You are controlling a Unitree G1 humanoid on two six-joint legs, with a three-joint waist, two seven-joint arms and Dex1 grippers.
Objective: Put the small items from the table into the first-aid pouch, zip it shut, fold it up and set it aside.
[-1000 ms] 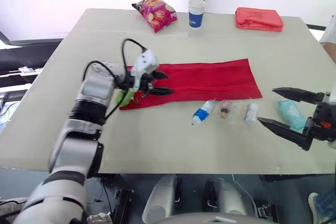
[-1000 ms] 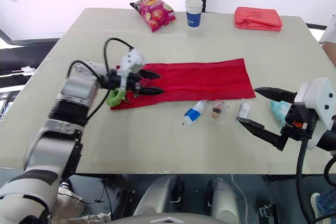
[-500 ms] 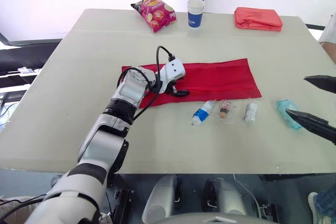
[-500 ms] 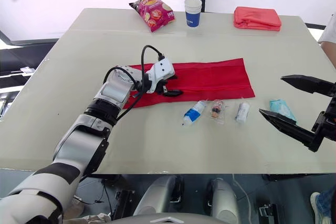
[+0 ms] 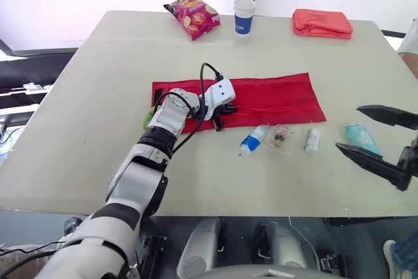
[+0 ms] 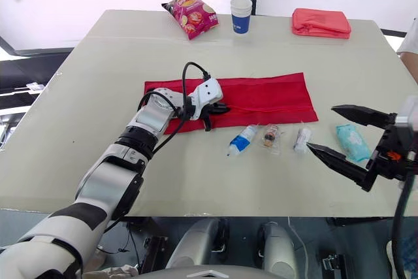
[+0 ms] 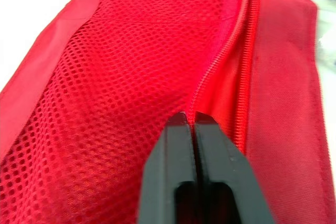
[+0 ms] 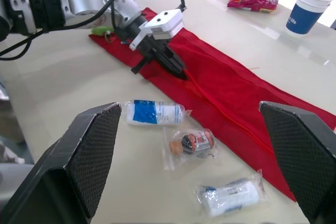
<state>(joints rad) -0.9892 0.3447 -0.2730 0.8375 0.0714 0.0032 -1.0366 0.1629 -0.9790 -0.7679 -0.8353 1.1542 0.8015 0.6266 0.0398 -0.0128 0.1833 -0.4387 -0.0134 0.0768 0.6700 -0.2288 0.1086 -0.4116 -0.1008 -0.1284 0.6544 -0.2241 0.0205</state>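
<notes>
The red first-aid pouch (image 5: 264, 99) lies unfolded and flat across the middle of the table, its mesh side up and its zipper (image 7: 231, 51) running lengthwise. My left gripper (image 5: 224, 109) is shut, with its tips pinching the mesh-side edge of the open zipper, left of the pouch's middle. In front of the pouch lie a blue-and-white packet (image 5: 251, 140), a small bagged bottle (image 5: 281, 136), a white roll (image 5: 312, 139) and a teal packet (image 5: 360, 136). My right gripper (image 5: 347, 127) hangs open over the table's right side, close to the teal packet.
A green tag (image 5: 149, 117) sticks out at the pouch's left end. At the table's far edge stand a chips bag (image 5: 192, 15), a blue paper cup (image 5: 244, 15) and a folded coral cloth (image 5: 322, 23). A person's sleeve (image 5: 411, 40) shows at the right edge.
My left gripper has travelled right along the pouch from its left end and has gone from open to shut. The right gripper has shifted slightly and stays open.
</notes>
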